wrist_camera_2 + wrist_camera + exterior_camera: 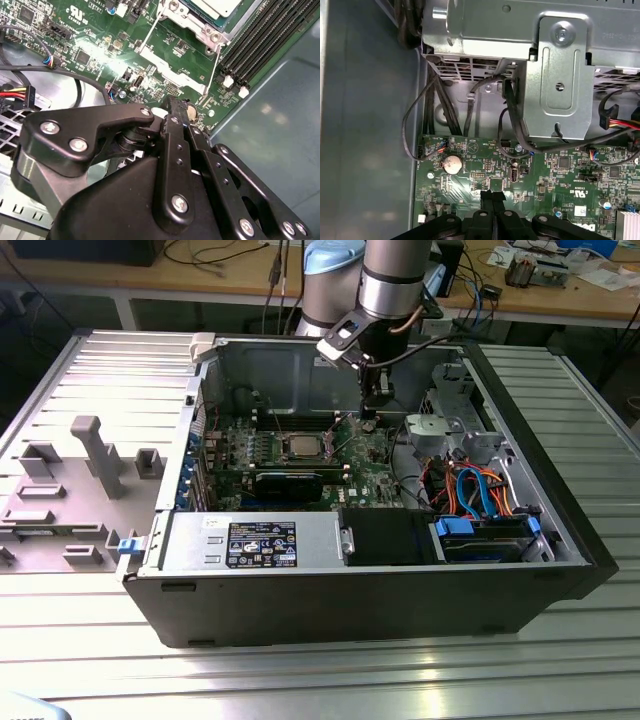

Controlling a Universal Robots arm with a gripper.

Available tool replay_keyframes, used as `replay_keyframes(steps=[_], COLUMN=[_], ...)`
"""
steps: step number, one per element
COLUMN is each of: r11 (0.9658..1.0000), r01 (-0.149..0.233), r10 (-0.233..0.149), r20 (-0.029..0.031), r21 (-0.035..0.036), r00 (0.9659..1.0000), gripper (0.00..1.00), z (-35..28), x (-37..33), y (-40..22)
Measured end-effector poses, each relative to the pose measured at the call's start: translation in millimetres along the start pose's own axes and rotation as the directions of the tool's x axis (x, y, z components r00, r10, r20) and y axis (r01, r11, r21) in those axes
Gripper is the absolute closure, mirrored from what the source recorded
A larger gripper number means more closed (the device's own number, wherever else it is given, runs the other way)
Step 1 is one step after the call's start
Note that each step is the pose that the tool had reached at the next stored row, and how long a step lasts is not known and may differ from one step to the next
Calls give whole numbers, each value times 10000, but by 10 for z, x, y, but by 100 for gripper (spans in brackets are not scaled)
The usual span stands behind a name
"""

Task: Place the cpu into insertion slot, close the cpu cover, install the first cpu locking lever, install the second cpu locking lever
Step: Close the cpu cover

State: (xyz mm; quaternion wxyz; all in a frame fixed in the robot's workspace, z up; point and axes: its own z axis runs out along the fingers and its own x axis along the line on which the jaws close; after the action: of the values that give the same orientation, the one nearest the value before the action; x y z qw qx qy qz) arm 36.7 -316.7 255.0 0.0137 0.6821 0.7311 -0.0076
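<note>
The cpu [303, 446] lies in the insertion slot [283, 451] of the green motherboard [375, 475], its silvery top facing up. In the second wrist view a corner of the cpu [216, 6] shows, with the cpu cover [192, 22] standing open on the gripper's side of it. Two thin wire levers [148, 31] [214, 65] stick out and up from the socket; they are not latched. My gripper [368, 418] hangs inside the case at the exterior view's right of the socket. Its fingers [489, 196] are shut with nothing between them, close above the board [545, 175].
A metal drive cage [560, 75] with black cables [415, 130] stands beside the gripper. Memory slots [265, 40] and the case wall [280, 115] flank the socket. A black card [290, 483] and the power supply [255, 540] lie nearer the front. A grey fixture tray [70, 480] sits outside, left.
</note>
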Motion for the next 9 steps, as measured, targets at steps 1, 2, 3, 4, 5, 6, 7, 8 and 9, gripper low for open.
replay_keyframes(steps=[1, 2, 3, 4, 5, 6, 7, 8, 9], r11=[10000, 10000, 10000, 10000, 10000, 10000, 10000, 10000, 10000], r01=[1, -1, -1, 0, 0, 0, 0, 1, 1], r10=[-1, 1, 1, 0, 0, 0, 0, -1, -1], r20=[2, 0, -1, -1, -1, -2, -3, 0, 1], r21=[0, -1, -1, -1, -1, -1, -2, 0, 0], r00=[10000, 10000, 10000, 10000, 10000, 10000, 10000, 10000, 10000], gripper=[89, 89, 89, 89, 89, 89, 89, 89, 89], z=[6, 17, 22, 26, 29, 32, 33, 34, 34], x=[-6, -28, -43, -51, -58, -62, -64, -66, -66], y=[-4, -17, -28, -35, -42, -52, -63, -88, -107])
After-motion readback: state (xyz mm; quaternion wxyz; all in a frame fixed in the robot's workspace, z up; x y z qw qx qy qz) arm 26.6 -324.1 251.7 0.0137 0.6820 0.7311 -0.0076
